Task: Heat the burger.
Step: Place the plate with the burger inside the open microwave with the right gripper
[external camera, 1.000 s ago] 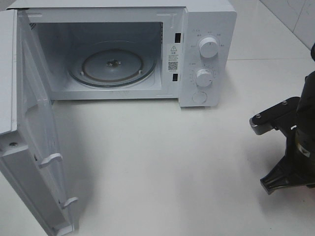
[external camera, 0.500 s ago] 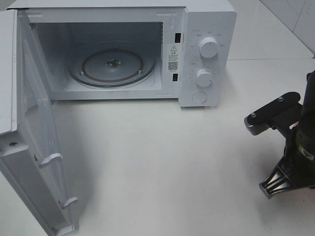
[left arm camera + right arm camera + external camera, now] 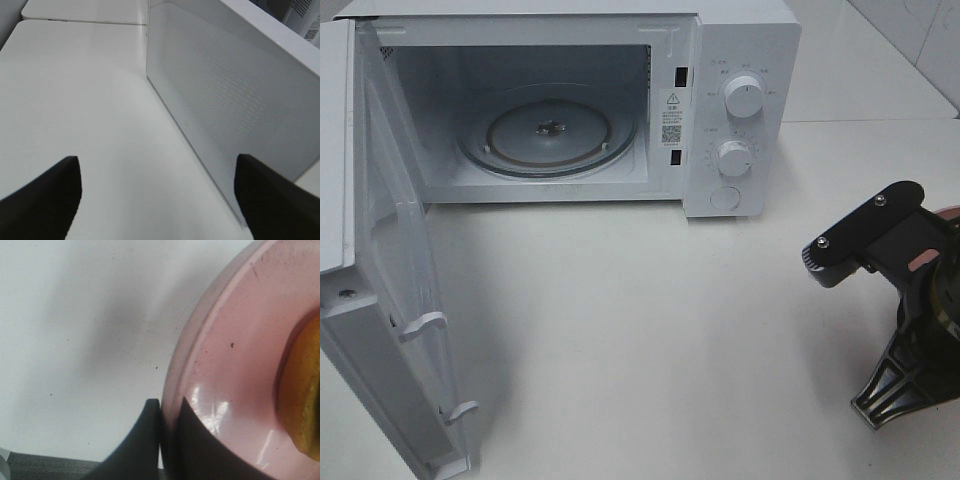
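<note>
In the right wrist view my right gripper (image 3: 168, 402) is shut on the rim of a pink plate (image 3: 235, 365). The burger (image 3: 300, 395) shows only as a golden-brown bun edge on that plate. From the high camera I see the right arm (image 3: 920, 300) at the table's right edge, with a pink sliver of the plate (image 3: 947, 213) behind it and the burger hidden. My left gripper (image 3: 156, 159) is open with nothing between its fingers, beside the outer face of the microwave door (image 3: 230, 95). It lies outside the high view.
A white microwave (image 3: 740, 60) stands at the back with its door (image 3: 390, 290) swung wide open to the left. Its glass turntable (image 3: 548, 132) is bare. White tabletop (image 3: 640, 320) spreads between the microwave and the right arm.
The right arm has shifted a little left and tilted, and a pink edge of the plate now shows behind it. The left gripper and the microwave have not moved.
</note>
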`<state>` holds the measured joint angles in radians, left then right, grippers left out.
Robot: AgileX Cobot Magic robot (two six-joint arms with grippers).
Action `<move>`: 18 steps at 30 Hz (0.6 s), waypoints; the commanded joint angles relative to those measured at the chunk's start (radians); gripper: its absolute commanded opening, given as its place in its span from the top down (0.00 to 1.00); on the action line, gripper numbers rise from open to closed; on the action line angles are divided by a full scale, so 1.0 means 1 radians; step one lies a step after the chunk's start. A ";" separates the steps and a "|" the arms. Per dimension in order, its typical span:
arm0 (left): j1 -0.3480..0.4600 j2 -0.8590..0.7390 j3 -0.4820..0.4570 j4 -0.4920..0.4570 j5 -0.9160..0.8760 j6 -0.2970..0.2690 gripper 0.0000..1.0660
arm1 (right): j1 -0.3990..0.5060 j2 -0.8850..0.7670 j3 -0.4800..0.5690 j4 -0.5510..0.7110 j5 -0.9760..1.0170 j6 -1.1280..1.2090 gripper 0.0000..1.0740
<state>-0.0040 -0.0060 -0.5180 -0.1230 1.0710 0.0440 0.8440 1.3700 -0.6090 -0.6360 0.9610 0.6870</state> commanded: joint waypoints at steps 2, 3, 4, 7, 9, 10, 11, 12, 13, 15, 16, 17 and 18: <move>-0.003 -0.018 0.001 -0.008 0.002 -0.002 0.28 | 0.062 -0.027 0.005 -0.042 0.050 -0.023 1.00; -0.003 -0.018 0.001 -0.008 0.002 -0.002 0.28 | 0.062 -0.027 0.005 -0.042 0.050 -0.023 1.00; -0.003 -0.018 0.001 -0.008 0.002 -0.002 0.28 | 0.086 -0.027 0.005 -0.042 0.050 -0.025 1.00; -0.003 -0.018 0.001 -0.008 0.002 -0.002 0.28 | 0.111 -0.027 0.005 -0.042 0.051 -0.028 1.00; -0.003 -0.018 0.001 -0.008 0.002 -0.002 0.28 | 0.152 -0.027 0.005 -0.042 0.051 -0.043 1.00; -0.003 -0.018 0.001 -0.008 0.002 -0.002 0.28 | 0.152 -0.027 0.005 -0.042 0.051 -0.043 1.00; -0.003 -0.018 0.001 -0.008 0.002 -0.002 0.28 | 0.176 -0.027 0.005 -0.042 0.050 -0.057 1.00; -0.003 -0.018 0.001 -0.008 0.002 -0.002 0.28 | 0.204 -0.027 0.005 -0.042 0.050 -0.073 1.00; -0.003 -0.018 0.001 -0.008 0.002 -0.002 0.28 | 0.204 -0.027 0.005 -0.042 0.050 -0.073 1.00; -0.003 -0.018 0.001 -0.008 0.002 -0.002 0.28 | 0.218 -0.027 0.005 -0.042 0.050 -0.078 1.00; -0.003 -0.018 0.001 -0.008 0.002 -0.002 0.28 | 0.240 -0.027 0.005 -0.042 0.049 -0.089 1.00; -0.003 -0.018 0.001 -0.008 0.002 -0.002 0.28 | 0.252 -0.027 0.005 -0.042 0.049 -0.094 1.00; -0.003 -0.018 0.001 -0.008 0.002 -0.002 0.28 | 0.252 -0.027 0.005 -0.042 0.049 -0.094 1.00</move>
<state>-0.0040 -0.0060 -0.5180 -0.1230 1.0710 0.0440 1.0900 1.3520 -0.6090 -0.6270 0.9690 0.6100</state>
